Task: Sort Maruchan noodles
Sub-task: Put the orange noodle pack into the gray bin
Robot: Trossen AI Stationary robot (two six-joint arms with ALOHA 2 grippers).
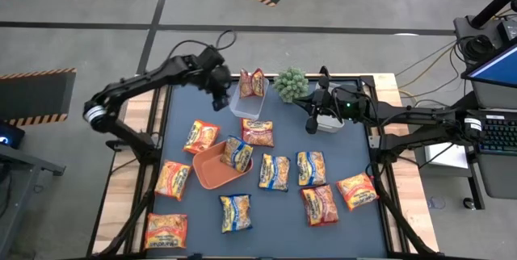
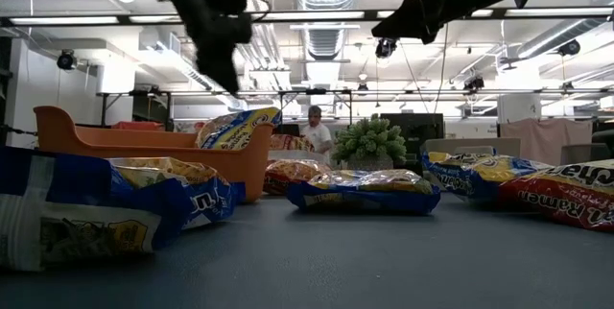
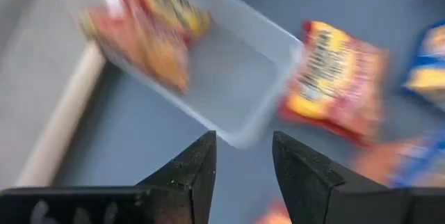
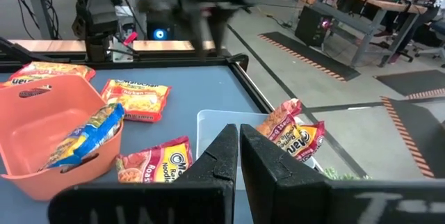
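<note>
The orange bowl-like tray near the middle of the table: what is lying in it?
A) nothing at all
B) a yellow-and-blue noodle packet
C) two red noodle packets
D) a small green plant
B: the high view shows one yellow-and-blue crinkly noodle packet leaning inside the orange bowl-like tray, and the right wrist view shows the same.

Dark blue-grey table point(image 1: 182, 106) with wood side rails carries an orange tray point(image 1: 212, 171) near its middle, a clear tub point(image 1: 247, 105) and a small green plant point(image 1: 291, 83) toward the far edge from the tray. Ramen packets point(image 1: 275, 171) lie flat on the surface all around the tray: one orange packet point(image 1: 201, 136) just beyond it, red one point(image 1: 258, 132) beside the tub, others right of and nearer than the tray.
</note>
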